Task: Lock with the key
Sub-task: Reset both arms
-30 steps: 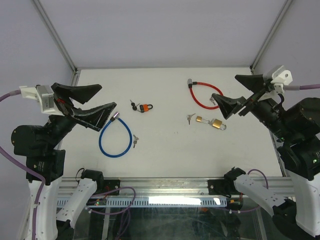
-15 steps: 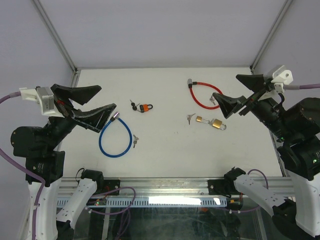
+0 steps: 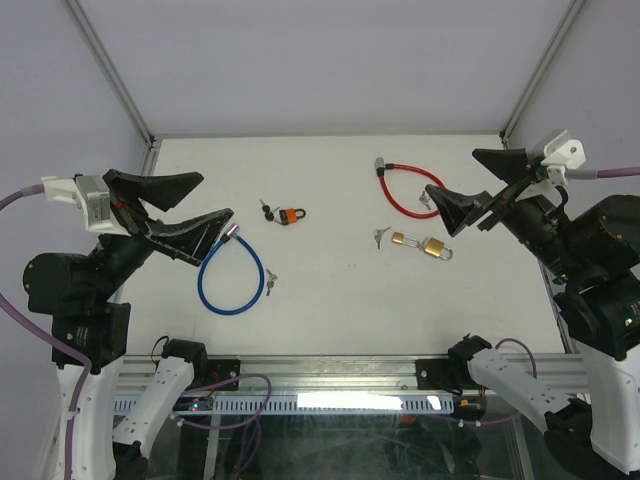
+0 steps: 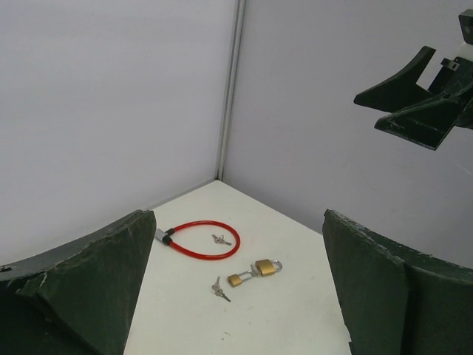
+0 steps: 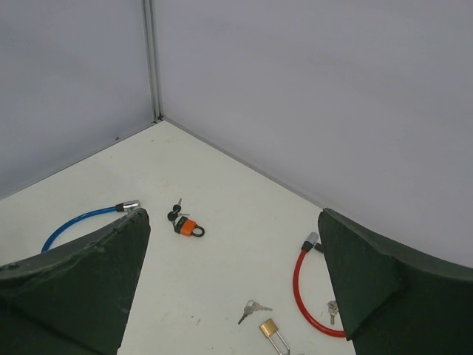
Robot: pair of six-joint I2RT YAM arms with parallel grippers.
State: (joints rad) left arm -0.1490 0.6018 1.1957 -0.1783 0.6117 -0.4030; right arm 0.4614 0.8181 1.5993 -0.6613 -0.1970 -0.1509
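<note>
L gripper [image 3: 215, 193]: jaws spread wide, nothing in them; up over the desk's left edge.
R gripper [image 3: 449, 172]: jaws spread wide, empty; up over the desk's right side.
Desk [image 3: 330, 320]: white, flat.
Brass padlock [image 3: 435, 248]: right of centre, lying flat, silver shackle.
Small brass body [image 3: 400, 239]: at the brass padlock's left end, joined by a silver bit; can't tell if linked.
Brass-lock keys [image 3: 379, 237]: silver bunch just left of the small brass body.
Orange padlock [image 3: 292, 215]: left of centre, dark shackle.
Orange-lock keys [image 3: 266, 209]: dark heads, just beside its left side.
Red cable lock [image 3: 388, 198]: toward far right corner, closed loop, silver head at far end.
Red-lock key [image 3: 424, 200]: just inside the loop.
Blue cable lock [image 3: 200, 278]: near left edge, curled nearly into a ring, silver head on top.
Blue-lock key [image 3: 271, 279]: at the ring's right side.
</note>
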